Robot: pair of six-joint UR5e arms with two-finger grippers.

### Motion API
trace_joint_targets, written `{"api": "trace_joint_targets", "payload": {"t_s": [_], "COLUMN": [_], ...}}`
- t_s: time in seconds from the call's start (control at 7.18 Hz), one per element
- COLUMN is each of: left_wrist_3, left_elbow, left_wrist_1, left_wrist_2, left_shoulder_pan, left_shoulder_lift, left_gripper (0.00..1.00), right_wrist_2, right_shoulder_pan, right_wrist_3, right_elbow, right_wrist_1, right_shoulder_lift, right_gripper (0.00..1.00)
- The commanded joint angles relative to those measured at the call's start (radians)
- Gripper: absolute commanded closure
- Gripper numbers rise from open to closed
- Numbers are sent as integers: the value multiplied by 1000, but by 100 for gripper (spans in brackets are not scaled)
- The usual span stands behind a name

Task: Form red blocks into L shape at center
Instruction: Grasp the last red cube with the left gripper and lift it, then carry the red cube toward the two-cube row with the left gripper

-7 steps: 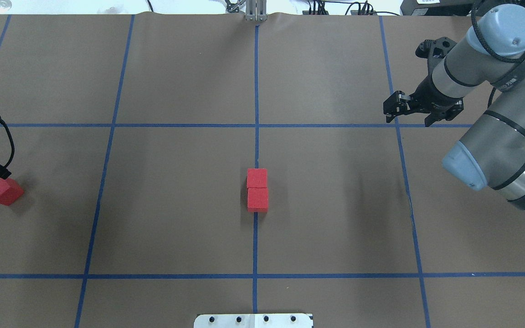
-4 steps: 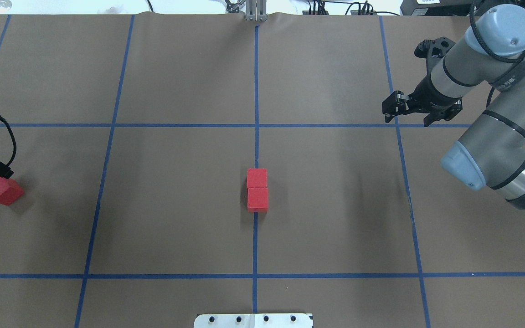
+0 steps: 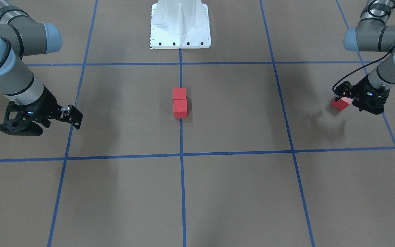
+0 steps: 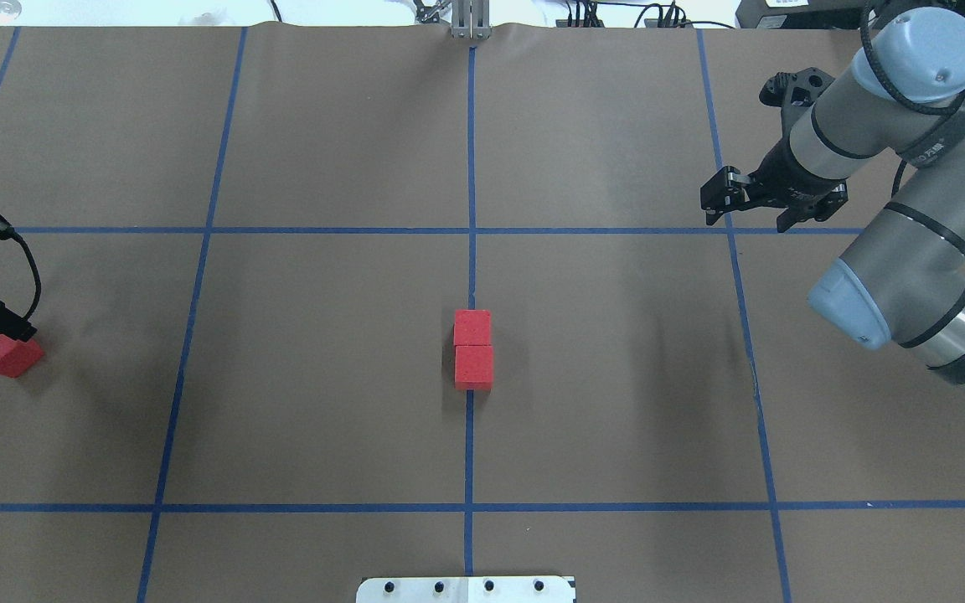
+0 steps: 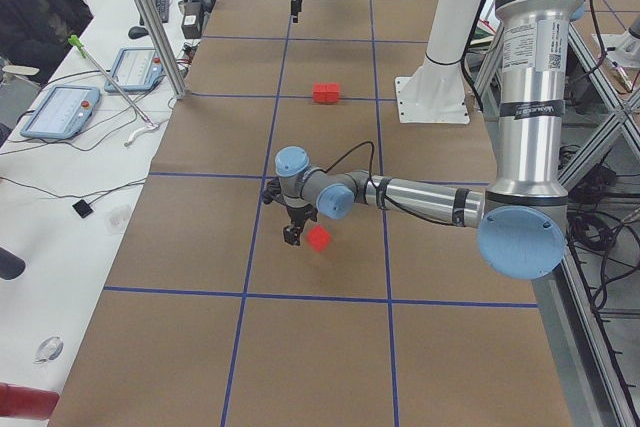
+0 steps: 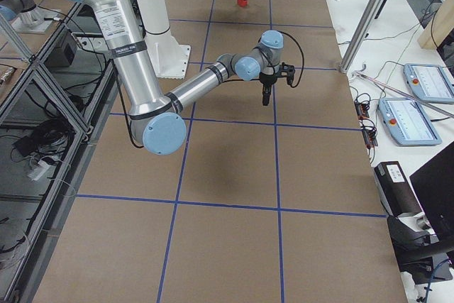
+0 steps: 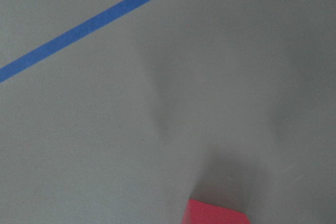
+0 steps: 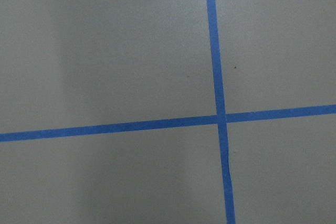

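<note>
Two red blocks point(image 4: 472, 327) point(image 4: 474, 367) lie touching in a short column on the middle blue tape line point(image 4: 471, 167) at the center; they also show in the front view point(image 3: 179, 93) point(image 3: 180, 108). The third red block point(image 4: 7, 358) point(image 3: 341, 103) lies turned at an angle at the table's far left. My left gripper point(image 3: 350, 97) hangs right over it, one finger point(image 4: 9, 322) overlapping its far edge; its jaws look open. The left wrist view shows the block's top point(image 7: 215, 214) at the bottom edge. My right gripper point(image 4: 755, 209) point(image 3: 58, 120) is open and empty, far right, above a tape crossing point(image 8: 220, 118).
The white robot base plate point(image 4: 466, 589) point(image 3: 180, 24) stands at the near middle edge. The brown surface carries a blue tape grid point(image 4: 198, 229). Beyond the far edge there are an aluminium post point(image 5: 150, 17) and control tablets point(image 5: 60, 112) point(image 6: 425, 83).
My left gripper has moved a little toward the third red block and now covers more of its far edge. The block has stayed put. My right gripper has not moved.
</note>
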Motion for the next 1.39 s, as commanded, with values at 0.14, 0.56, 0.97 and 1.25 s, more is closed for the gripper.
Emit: {"api": "trace_joint_targets", "payload": {"t_s": [0.14, 0.56, 0.97, 1.25], "left_wrist_3": [6, 6, -37, -295], "left_elbow": [1, 1, -56, -212], "left_wrist_1": [-1, -8, 94, 553], "left_wrist_2": [1, 5, -64, -75], "left_shoulder_pan": [30, 50, 51, 42], "left_shoulder_lift": [3, 21, -20, -244], "left_gripper": [3, 72, 100, 100], "right_wrist_2": [0, 0, 0, 0], "right_shoulder_pan": [-1, -1, 1, 1], "right_wrist_3": [0, 0, -1, 2], "right_elbow": [-1, 2, 2, 10], "right_wrist_1": [0, 0, 0, 0], "right_shoulder_lift": [-1, 0, -1, -3], "right_gripper": [1, 1, 1, 1]}}
